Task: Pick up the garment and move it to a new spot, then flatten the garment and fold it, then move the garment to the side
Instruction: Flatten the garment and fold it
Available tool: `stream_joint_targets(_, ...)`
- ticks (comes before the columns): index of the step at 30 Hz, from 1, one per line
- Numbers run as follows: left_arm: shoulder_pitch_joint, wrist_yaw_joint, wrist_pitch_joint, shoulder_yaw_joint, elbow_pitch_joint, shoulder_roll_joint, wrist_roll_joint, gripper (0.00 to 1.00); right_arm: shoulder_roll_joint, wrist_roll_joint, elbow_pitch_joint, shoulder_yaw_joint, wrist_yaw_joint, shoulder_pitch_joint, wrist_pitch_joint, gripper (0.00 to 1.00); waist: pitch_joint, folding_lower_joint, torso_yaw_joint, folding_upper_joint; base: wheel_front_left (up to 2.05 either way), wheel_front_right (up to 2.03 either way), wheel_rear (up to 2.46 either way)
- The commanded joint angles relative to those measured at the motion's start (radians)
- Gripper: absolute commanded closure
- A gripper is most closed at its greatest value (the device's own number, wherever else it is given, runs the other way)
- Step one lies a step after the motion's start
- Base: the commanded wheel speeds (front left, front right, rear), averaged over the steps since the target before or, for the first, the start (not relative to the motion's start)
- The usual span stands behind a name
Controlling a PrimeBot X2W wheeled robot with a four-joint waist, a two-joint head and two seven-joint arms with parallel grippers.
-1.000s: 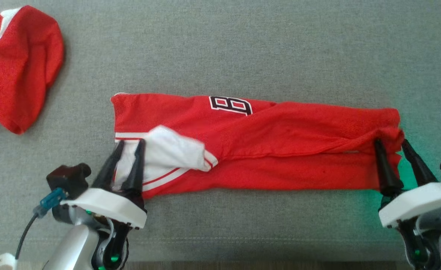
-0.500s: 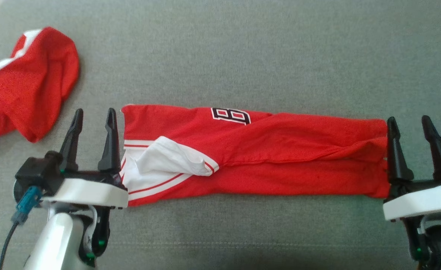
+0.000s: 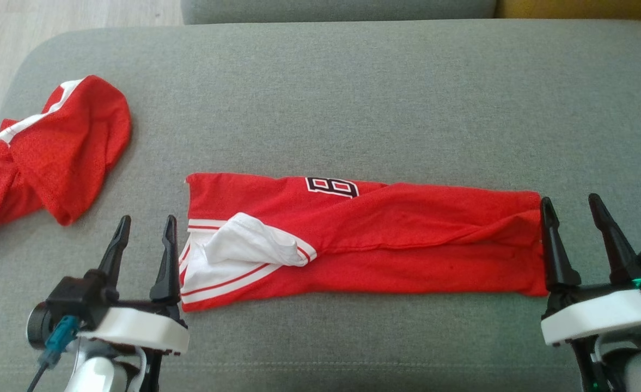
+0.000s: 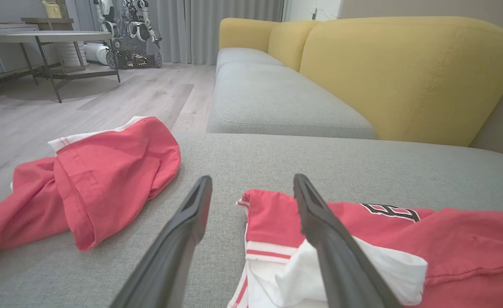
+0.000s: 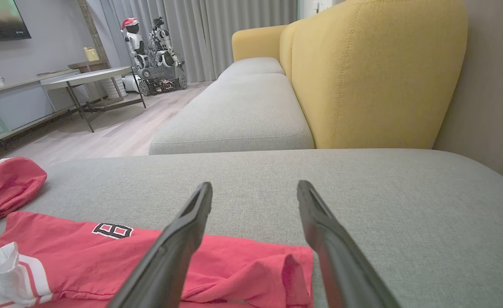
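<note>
My left claw [image 3: 148, 219] low left, fingers pointing up, spread wide, gripping nothing. My right claw [image 3: 568, 198] low right, same pose, fingers wide apart, gripping nothing. White left wrist shell [image 3: 135, 333] and right wrist shell [image 3: 598, 320] sit below the fingers; both claws roughly level, well apart.

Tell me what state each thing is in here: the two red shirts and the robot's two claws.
Folded shirt: folded into a long band, lying on the grey cushion.
Crumpled shirt: bunched in a heap near the cushion's left edge.
Left gripper: open, beside the folded shirt's left end.
Right gripper: open, at the folded shirt's right end.
</note>
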Motion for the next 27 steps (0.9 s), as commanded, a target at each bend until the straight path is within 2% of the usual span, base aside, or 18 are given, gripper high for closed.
stream_joint_targets(1, -0.035, 0.004, -0.006, 0.036, -0.026, 0.021, 0.007, 0.00, -0.007, 0.002, -0.035, 0.025, -0.001, -0.022, -0.005, 0.00, 0.000, 0.0001, 0.002, -0.0001, 0.00, 0.00, 0.00)
stream_joint_targets(16, -0.060, 0.007, -0.006, 0.026, -0.027, 0.019, 0.002, 0.00, -0.015, 0.039, 0.014, 0.008, -0.001, -0.069, 0.000, 0.00, 0.021, 0.0001, 0.010, -0.0001, 0.00, 0.00, 0.00)
stream_joint_targets(21, -0.093, 0.000, -0.006, 0.013, -0.032, 0.015, 0.007, 0.00, -0.042, 0.038, 0.119, -0.022, -0.001, -0.178, 0.012, 0.00, 0.062, 0.0001, 0.016, -0.0001, 0.00, 0.00, 0.00)
stream_joint_targets(22, -0.109, -0.005, -0.006, 0.005, -0.030, 0.012, 0.010, 0.00, -0.053, 0.038, 0.179, -0.025, -0.001, -0.209, 0.029, 0.00, 0.079, 0.0001, 0.023, -0.0001, 0.00, 0.00, 0.00)
stream_joint_targets(27, -0.141, -0.018, -0.006, -0.004, -0.022, 0.004, 0.015, 0.00, -0.054, 0.030, 0.274, -0.033, -0.001, -0.219, 0.084, 0.00, 0.111, 0.0001, 0.039, -0.0001, 0.00, 0.00, 0.00)
